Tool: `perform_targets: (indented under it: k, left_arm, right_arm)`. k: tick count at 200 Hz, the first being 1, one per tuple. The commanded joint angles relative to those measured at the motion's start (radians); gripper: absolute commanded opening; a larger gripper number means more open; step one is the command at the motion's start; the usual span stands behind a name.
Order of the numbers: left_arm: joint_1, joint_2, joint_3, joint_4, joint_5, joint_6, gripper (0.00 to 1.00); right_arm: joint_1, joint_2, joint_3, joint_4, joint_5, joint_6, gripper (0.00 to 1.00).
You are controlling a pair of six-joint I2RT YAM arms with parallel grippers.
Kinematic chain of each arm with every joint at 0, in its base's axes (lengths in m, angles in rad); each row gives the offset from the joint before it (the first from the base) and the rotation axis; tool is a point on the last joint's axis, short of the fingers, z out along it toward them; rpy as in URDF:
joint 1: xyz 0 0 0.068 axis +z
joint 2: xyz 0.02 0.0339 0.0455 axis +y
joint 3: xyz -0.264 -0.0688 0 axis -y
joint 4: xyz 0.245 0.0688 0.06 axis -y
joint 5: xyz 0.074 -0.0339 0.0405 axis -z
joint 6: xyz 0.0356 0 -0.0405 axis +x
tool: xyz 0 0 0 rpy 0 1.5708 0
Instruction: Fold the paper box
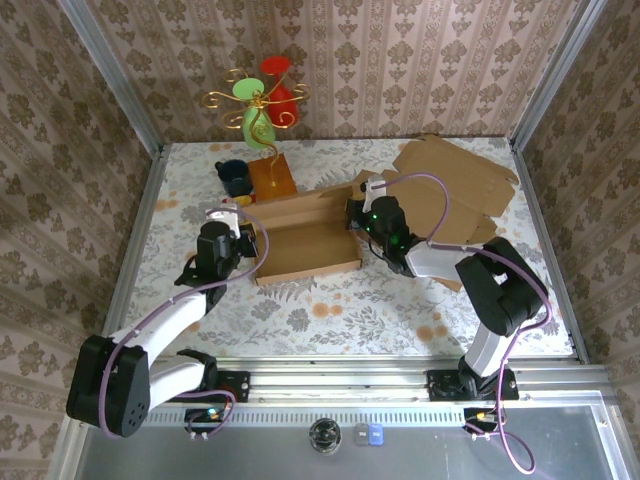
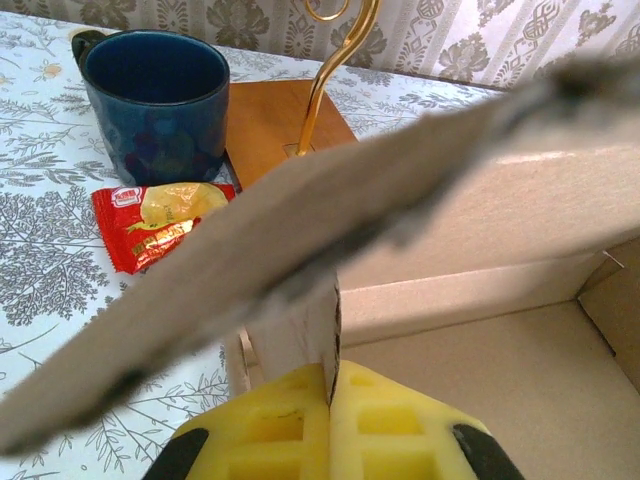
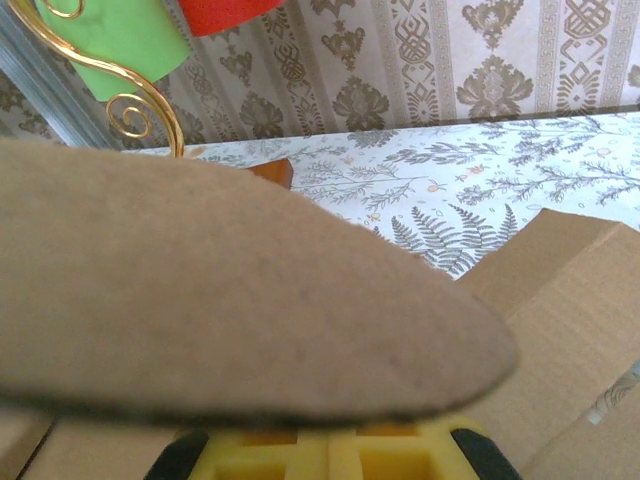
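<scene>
Left gripper (image 1: pixel 246 238), seen from above, is clenched at the 9 o'clock end of the box (image 1: pixel 305 238). In its wrist view the yellow fingers (image 2: pixel 390 435) are pressed together on a thin upright edge of card, so it is grasping the left end flap (image 2: pixel 300 235), which leans across the lens. The box interior opens toward 3 o'clock from this tool.

Right gripper (image 1: pixel 356 214) is clenched too, at the 3 o'clock end of the box. In its own view the right end flap (image 3: pixel 220 300) lies right over its fingers (image 3: pixel 400 462). The pinch line is hidden, so a hold on that flap is my judgement. From this tool the box runs off toward 9 o'clock.

Key relation: the box sits mid-table between the two tools with its long axis about 9-to-3, a touch tilted. One gripper is at each short end and neither is clearly nearer. The coming fold likely needs each end flap turned inward, the left toward 3 and the right toward 9.

Outward from there:
- mug (image 1: pixel 235 178) and wooden base (image 1: pixel 272 178) with its gold stand, at about 12 to 1 from the left tool, close to the box's back corner
- red snack packet (image 2: pixel 165 222), just beside the mug
- flat cardboard sheet (image 1: pixel 460 190), at about 2 from the right tool
</scene>
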Motion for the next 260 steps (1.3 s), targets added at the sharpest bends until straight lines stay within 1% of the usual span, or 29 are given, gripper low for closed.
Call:
perform_targets:
  k: [1,13,34,68,80,96,118,142,154,197,228,251,260]
  left_arm:
    - [-0.028,0.005,-0.019,0.008,0.014,-0.049,0.00]
    - [-0.040,0.016,-0.027,0.027,0.004,-0.064,0.00]
    - [-0.054,0.023,-0.028,0.047,-0.012,-0.086,0.00]
    - [-0.040,0.032,0.053,-0.027,-0.033,-0.080,0.00]
    - [-0.013,0.052,0.079,-0.028,-0.010,-0.088,0.00]
    - [0.030,0.094,0.123,-0.034,0.047,-0.097,0.00]
    - [0.047,0.127,0.152,-0.023,0.073,-0.080,0.00]
    - [0.045,0.120,0.086,0.066,0.092,-0.082,0.00]
    - [0.039,0.101,0.039,0.099,0.093,-0.089,0.00]
    - [0.016,-0.003,-0.074,0.074,0.068,-0.083,0.00]
    - [0.005,-0.087,-0.130,0.017,0.040,-0.092,0.00]
    - [-0.015,-0.125,-0.154,-0.019,0.017,-0.092,0.00]
    - [-0.028,-0.136,-0.159,-0.032,-0.001,-0.092,0.00]
  right_arm:
    - [0.057,0.033,0.001,-0.070,0.036,0.053,0.00]
    - [0.075,0.039,-0.006,-0.051,0.062,0.081,0.00]
    - [0.083,0.059,-0.004,-0.006,0.067,0.138,0.00]
    - [0.082,0.074,0.097,-0.085,0.078,0.147,0.00]
    - [0.077,0.092,0.130,-0.101,0.080,0.156,0.00]
    - [0.070,0.111,0.166,-0.112,0.079,0.170,0.00]
    - [0.068,0.123,0.172,-0.081,0.070,0.172,0.00]
    - [0.069,0.130,0.126,-0.008,0.037,0.188,0.00]
    - [0.072,0.122,0.108,-0.004,0.031,0.200,0.00]
    - [0.095,0.082,0.033,-0.006,0.038,0.218,0.00]
    - [0.110,0.065,-0.035,0.000,0.067,0.214,0.08]
    - [0.111,0.051,-0.070,-0.002,0.068,0.212,0.12]
    - [0.111,0.047,-0.077,-0.007,0.068,0.218,0.17]
